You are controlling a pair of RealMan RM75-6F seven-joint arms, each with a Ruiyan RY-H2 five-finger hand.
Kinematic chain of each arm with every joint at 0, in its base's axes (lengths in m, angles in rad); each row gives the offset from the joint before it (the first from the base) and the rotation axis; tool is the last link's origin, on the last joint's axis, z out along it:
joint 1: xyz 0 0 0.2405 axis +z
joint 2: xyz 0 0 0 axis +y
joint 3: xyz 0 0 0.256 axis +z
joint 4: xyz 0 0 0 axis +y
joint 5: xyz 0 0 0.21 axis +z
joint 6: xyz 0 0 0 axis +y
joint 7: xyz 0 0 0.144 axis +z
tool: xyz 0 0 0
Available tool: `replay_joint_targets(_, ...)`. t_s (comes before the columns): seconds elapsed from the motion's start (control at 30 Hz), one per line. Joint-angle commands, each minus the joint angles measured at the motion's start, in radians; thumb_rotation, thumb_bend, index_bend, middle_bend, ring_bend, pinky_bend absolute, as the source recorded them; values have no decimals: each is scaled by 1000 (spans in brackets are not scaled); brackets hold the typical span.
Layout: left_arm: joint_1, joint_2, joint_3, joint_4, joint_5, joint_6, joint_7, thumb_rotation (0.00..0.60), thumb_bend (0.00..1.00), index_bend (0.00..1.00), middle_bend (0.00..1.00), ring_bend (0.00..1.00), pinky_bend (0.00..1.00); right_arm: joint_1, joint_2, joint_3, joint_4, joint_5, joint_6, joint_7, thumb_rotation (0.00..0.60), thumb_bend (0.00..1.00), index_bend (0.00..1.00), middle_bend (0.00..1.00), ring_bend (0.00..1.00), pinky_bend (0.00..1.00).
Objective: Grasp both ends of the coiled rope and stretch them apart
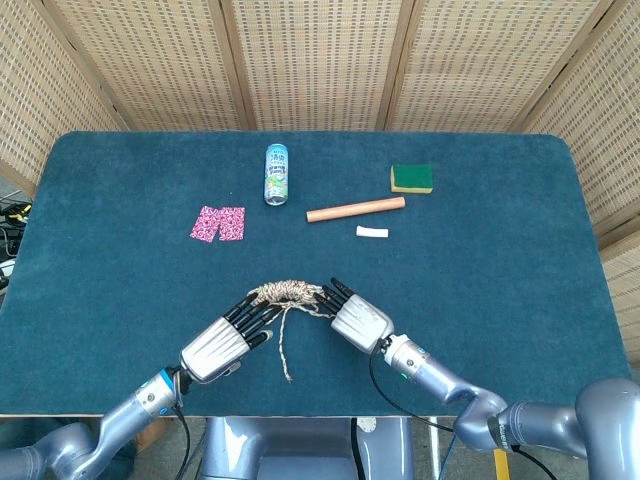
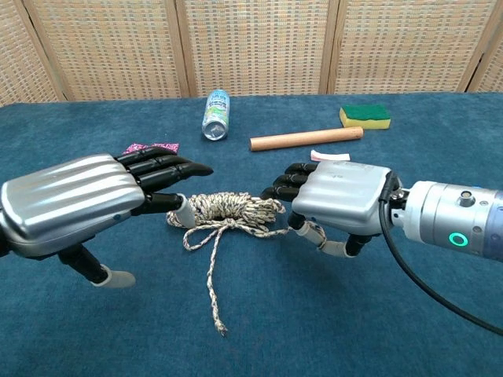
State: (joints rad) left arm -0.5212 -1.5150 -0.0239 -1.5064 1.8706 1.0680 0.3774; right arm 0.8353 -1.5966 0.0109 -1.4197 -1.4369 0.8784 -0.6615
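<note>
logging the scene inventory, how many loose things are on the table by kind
rope: 1
can: 1
wooden rod: 1
sponge: 1
pink patterned cloth: 2
small white piece: 1
total: 7

Bright, even, diffuse light in both views; source not identifiable. Shadows soft and short, tight under the left hand and right hand. Mild specular sheen on the silver hand backs, no blown highlights. Blue table cloth evenly lit, no hotspots. Head view sharp edge to edge, slight perspective taper toward the far side. Chest view: near hands large, marginally soft; background screens crisp.
</note>
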Motion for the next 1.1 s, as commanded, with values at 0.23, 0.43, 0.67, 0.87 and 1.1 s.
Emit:
replay_joint_targets(0.23,-75,-66,2,37,-26,-93,61,600,182,381,0,0,0,6,-13,21,5,39,-25,9,600,448,675,41,0,0)
replay_joint_targets(0.43,-113,-127,5,90,-38,-108,54,600,243,429,0,0,0,12,-21,21,16,53,-42,2,600,448,675,40,0,0)
replay_joint_targets(0.67,-143,-158,16,115,-63,-138,76,600,288,458,0,0,0,17,-25,24,19,73,-58,-3,600,448,676,39,0,0)
replay_joint_targets(0.87,-153,-187,33,144,-79,-142,76,600,300,476,0,0,0,22,-29,27,21,87,-66,-9,600,448,676,38,0,0)
replay_joint_targets(1.1,-176,-215,31,162,-102,-156,89,600,330,476,0,0,0,22,-34,22,25,91,-64,-13,600,448,676,38,0,0)
